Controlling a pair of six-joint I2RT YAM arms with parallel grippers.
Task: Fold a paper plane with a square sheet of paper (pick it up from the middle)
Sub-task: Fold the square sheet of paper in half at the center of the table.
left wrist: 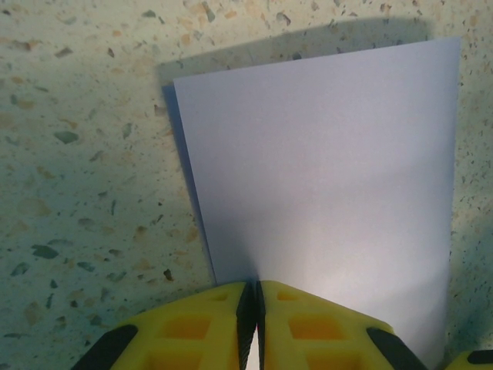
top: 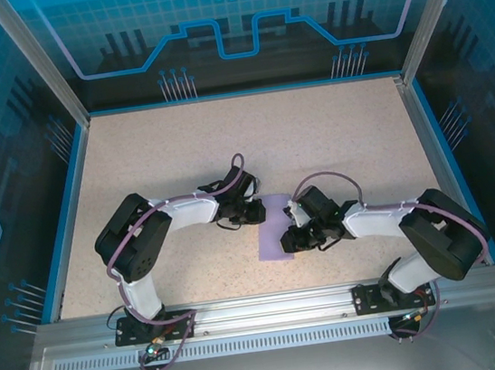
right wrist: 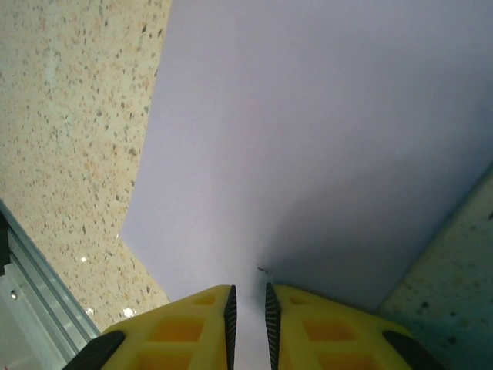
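Note:
The square sheet of paper [top: 273, 229] is plain lavender and lies near the middle front of the speckled table, looking taller than wide from above. My left gripper [top: 256, 213] is at its upper left edge. In the left wrist view the yellow left gripper [left wrist: 258, 297] is shut on the sheet's [left wrist: 323, 154] near edge, pads almost touching. My right gripper [top: 293, 238] reaches in from the sheet's right side. In the right wrist view the right gripper [right wrist: 249, 304] holds a narrow gap with the paper [right wrist: 308, 139] running into it, and the sheet bows upward there.
The table [top: 224, 142] is beige and speckled, framed by a blue rim and glass enclosure walls. An aluminium rail [right wrist: 31, 262] runs along the near edge, close to the sheet's lower corner. Both arm bases [top: 147, 326] are bolted there.

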